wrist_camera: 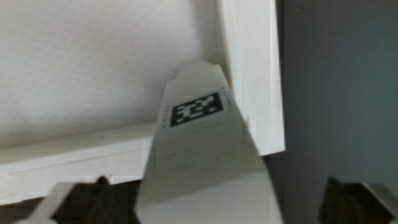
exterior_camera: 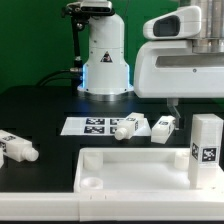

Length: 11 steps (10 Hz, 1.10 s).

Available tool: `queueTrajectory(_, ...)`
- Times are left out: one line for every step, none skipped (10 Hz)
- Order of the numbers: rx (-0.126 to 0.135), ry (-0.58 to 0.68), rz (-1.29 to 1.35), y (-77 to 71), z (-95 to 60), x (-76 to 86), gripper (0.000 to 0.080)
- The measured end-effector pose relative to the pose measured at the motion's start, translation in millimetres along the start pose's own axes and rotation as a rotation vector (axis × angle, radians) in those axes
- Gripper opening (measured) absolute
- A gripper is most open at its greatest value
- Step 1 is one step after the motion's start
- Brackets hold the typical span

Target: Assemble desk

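**A:** So where's the desk at? We see the panel (exterior_camera: 130,172) lying flat on the black counter (exterior_camera: 40,105), right at the front. A round socket (exterior_camera: 90,184) shows at its corner on the exterior view's left.

**B:** Yep, and one leg (exterior_camera: 205,150) stands upright at the panel's end on the exterior view's right, tag facing us. We can't tell if it's seated in a socket or just resting there.

**A:** We count three more lying loose on the counter. The lone leg (exterior_camera: 17,148) is way off on the exterior view's left. The second leg (exterior_camera: 125,128) is at the edge of the marker board (exterior_camera: 90,125), and the third leg (exterior_camera: 165,126) is near it.

**B:** The arm (exterior_camera: 180,60) hangs right over the upright one, with the base (exterior_camera: 105,60) glowing blue at the back.

**A:** And the pincer (wrist_camera: 214,205)?

**B:** In the wrist view we see it spread wide, with dark fingers (wrist_camera: 80,200) on either side of the upright leg. There's a gap on both sides, so it isn't gripping anything. The leg's tag (wrist_camera: 196,108) is sharp enough to spot, and the panel's rim (wrist_camera: 249,60) makes a corner right behind it.
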State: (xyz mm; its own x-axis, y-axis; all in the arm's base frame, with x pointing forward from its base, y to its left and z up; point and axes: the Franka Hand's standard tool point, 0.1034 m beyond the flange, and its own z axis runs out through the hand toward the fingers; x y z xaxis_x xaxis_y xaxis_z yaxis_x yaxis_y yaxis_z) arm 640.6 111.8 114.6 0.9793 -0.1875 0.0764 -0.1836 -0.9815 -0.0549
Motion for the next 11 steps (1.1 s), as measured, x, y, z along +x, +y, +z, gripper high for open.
queueTrajectory(0.000, 0.000, 0.009, -0.1, 0.1, -0.1, 0.0510)
queueTrajectory(0.001, 0.000, 0.075, -0.4, 0.1, -0.2, 0.0316)
queueTrajectory(0.001, 0.000, 0.127, 0.0, 0.1, -0.1, 0.0284)
queueTrajectory(0.000, 0.000, 0.221, 0.6, 0.1, 0.1, 0.0284)
queueTrajectory(-0.003, 0.001, 0.378, 0.8, -0.1, 0.2, 0.0284)
queueTrajectory(-0.008, 0.004, 0.555, 0.7, -0.6, -0.1, 0.0284)
queueTrajectory(-0.010, 0.010, 0.783, -1.2, -0.6, -1.6, 0.0284)
queueTrajectory(0.004, 0.022, 0.950, 1.1, -0.2, -2.7, 0.0284)
queueTrajectory(0.024, 0.009, 0.991, 3.8, -0.2, -1.9, 0.0284)
queueTrajectory(0.026, 0.005, 1.063, 2.0, -0.2, -2.7, 0.0284)
queueTrajectory(0.030, 0.000, 1.127, 1.7, -0.3, -2.8, 0.0284)
